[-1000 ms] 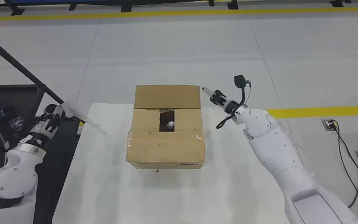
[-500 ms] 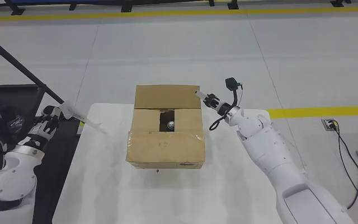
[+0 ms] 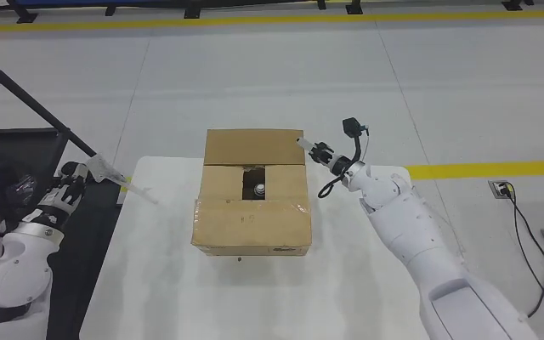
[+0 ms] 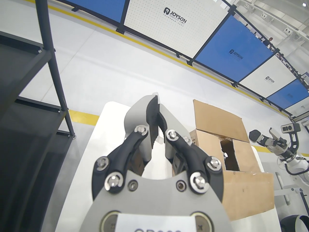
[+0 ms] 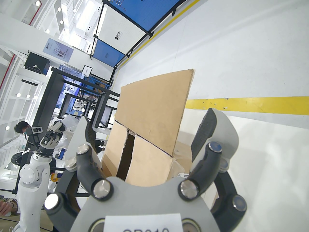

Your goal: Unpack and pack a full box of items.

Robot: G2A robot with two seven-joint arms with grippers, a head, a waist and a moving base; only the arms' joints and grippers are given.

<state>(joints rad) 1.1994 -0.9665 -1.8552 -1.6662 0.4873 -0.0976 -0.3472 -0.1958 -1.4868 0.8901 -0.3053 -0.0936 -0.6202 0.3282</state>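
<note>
Right end effector (image 5: 147, 119) held wide open, empty, at rear flap (image 3: 253, 146) corner of box (image 3: 251, 225), centred on tabletop (image 3: 153, 280); left end effector (image 4: 155, 112) closed, nothing seen held.
Flap-opening step judged in hand; inner flaps (image 3: 285, 183) must be parted next.

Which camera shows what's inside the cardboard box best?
Top view: it looks straight down through the gap in the cardboard box onto a bottle top. The left wrist view catches a pale glimpse at a slant; the right wrist view, a dark slit.
</note>
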